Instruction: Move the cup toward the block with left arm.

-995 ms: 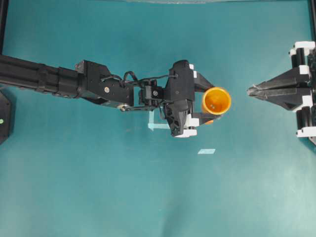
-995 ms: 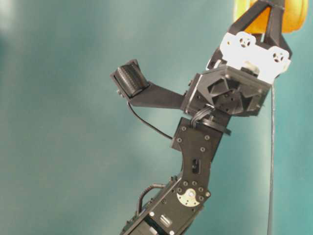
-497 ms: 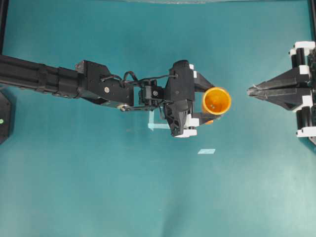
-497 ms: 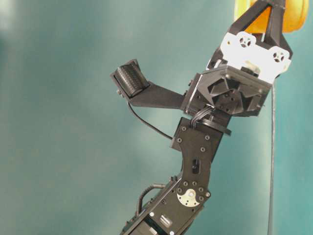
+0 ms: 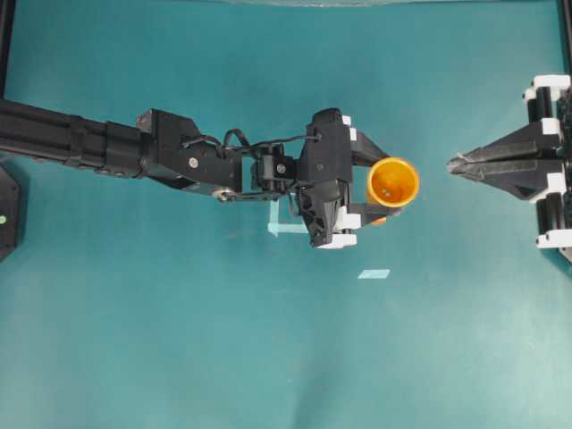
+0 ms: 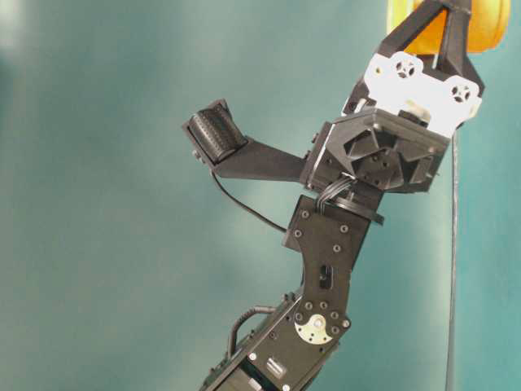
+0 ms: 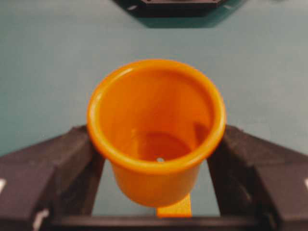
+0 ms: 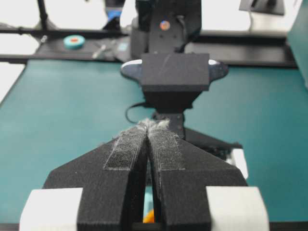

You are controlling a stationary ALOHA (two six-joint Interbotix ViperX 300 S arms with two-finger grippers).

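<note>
Cup nudged slightly rightward in overhead view, held in left pincer; otherwise nothing changed.

The block shows only as a small orange sliver under the cup in the left wrist view, its lower part hidden behind the gripper's dark bar. From overhead, the block is a thin orange edge beside a finger, mostly covered by the cup. In the table-level view the cup is cropped by the top edge and its rim is out of sight. A pale tape square on the table lies partly beneath the left arm. The right wrist view is blurred at its far end.
</note>
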